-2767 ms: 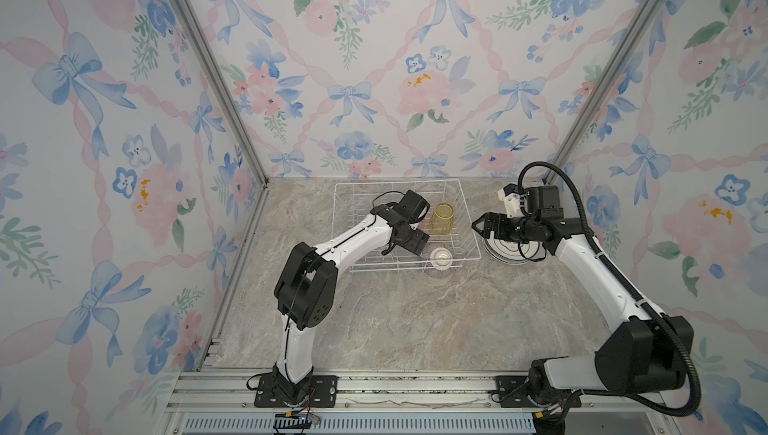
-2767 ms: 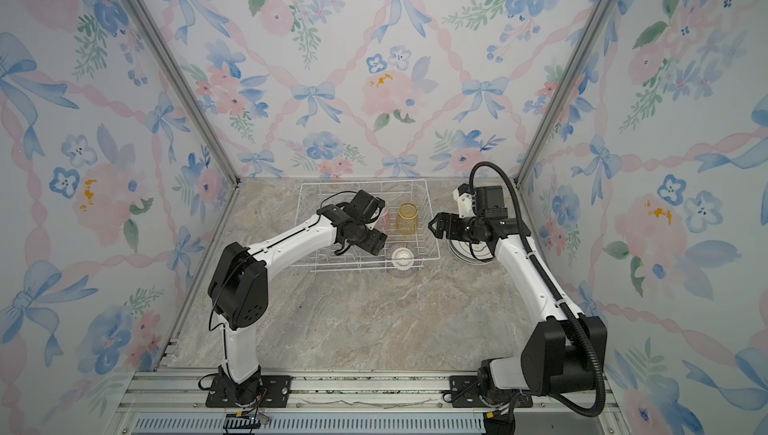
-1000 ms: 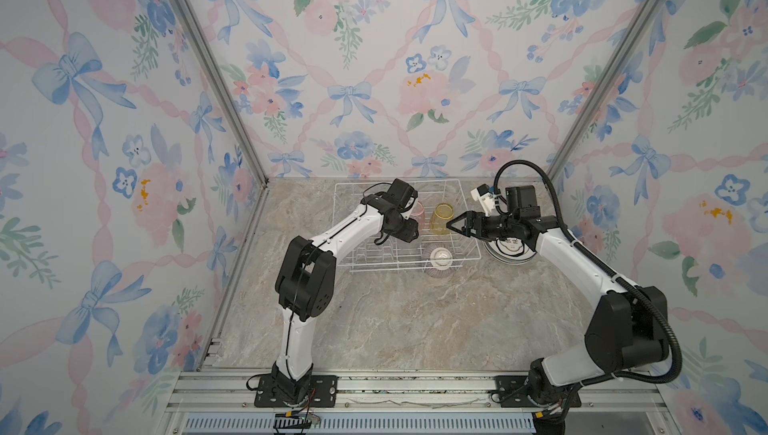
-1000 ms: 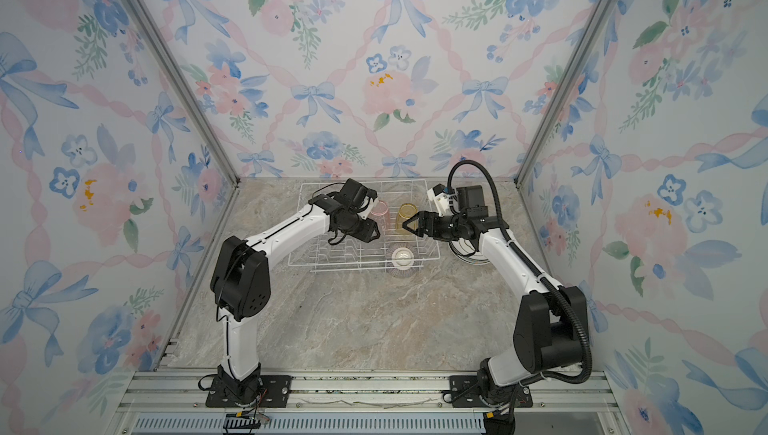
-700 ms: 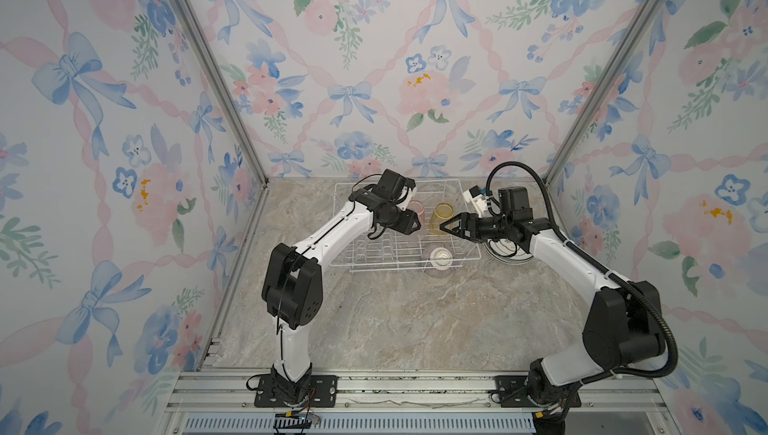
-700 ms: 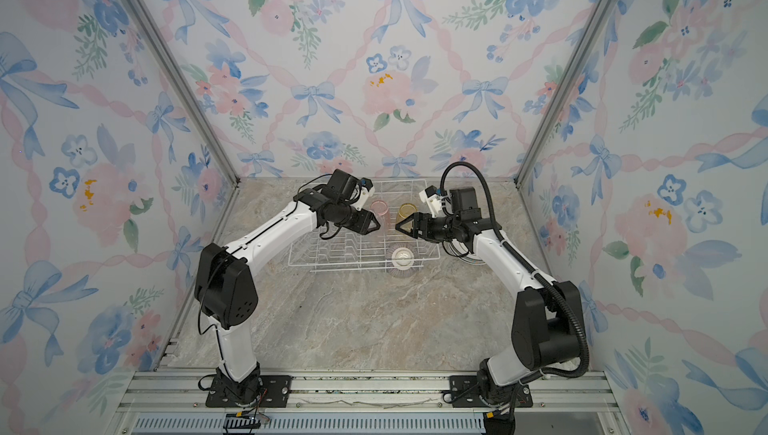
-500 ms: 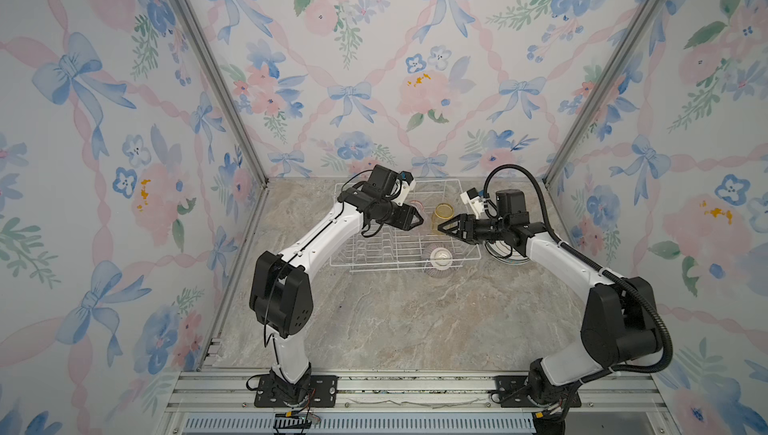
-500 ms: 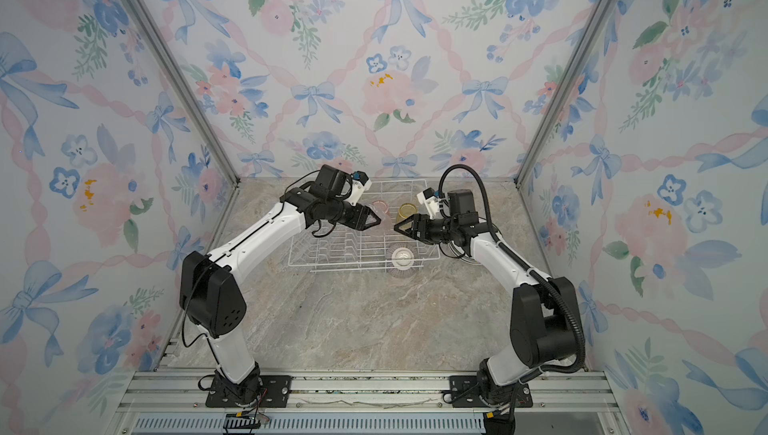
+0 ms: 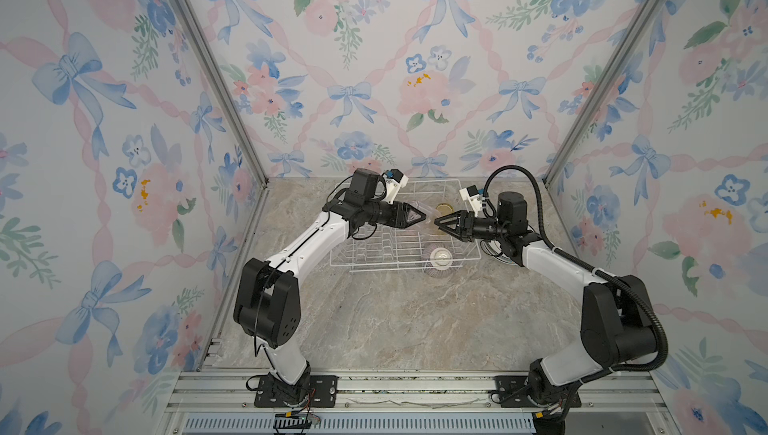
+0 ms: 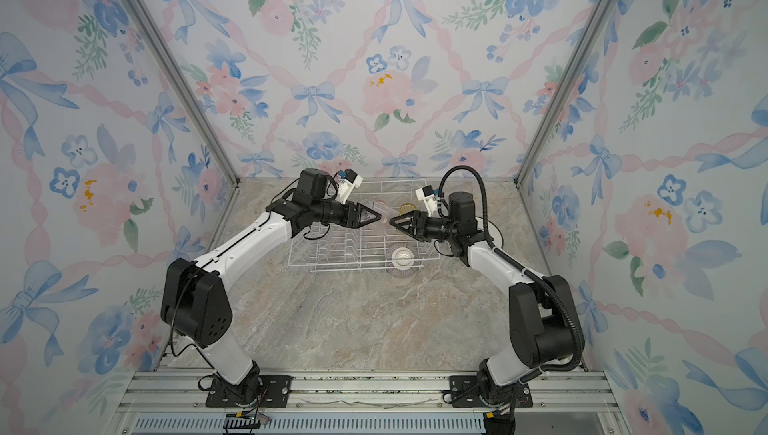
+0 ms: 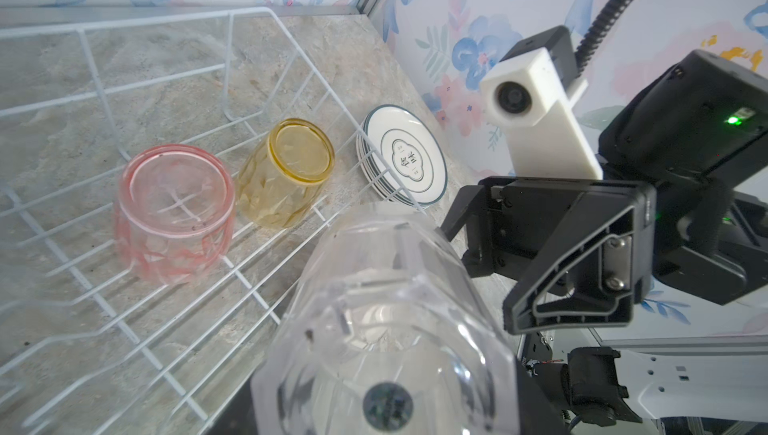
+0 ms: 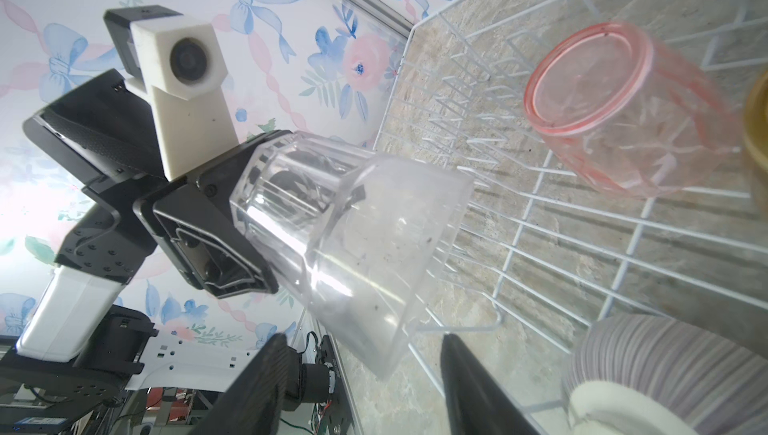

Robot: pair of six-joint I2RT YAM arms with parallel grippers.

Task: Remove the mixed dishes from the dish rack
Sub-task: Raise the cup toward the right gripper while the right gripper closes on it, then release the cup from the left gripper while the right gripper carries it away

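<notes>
My left gripper (image 9: 420,216) is shut on the base of a clear tumbler (image 12: 365,246), held on its side above the white wire dish rack (image 9: 374,264). The tumbler's open end points at my right gripper (image 9: 438,221). That gripper (image 12: 365,339) is open, its fingers on either side of the rim and apart from the glass. A pink tumbler (image 11: 174,212) and a yellow tumbler (image 11: 286,171) stand upside down in the rack. A purple-striped bowl (image 9: 440,258) lies upside down in the rack's front right corner.
A stack of white dark-rimmed plates (image 11: 403,163) rests on the marble table just outside the rack's right side, under my right arm. Upright plate dividers (image 10: 332,242) fill the rack's left half. Floral walls close in the back and both sides.
My left gripper has lifted the clear tumbler out of the rack and turned it toward the right. My right gripper has come over from the plate stack, and its jaws have narrowed.
</notes>
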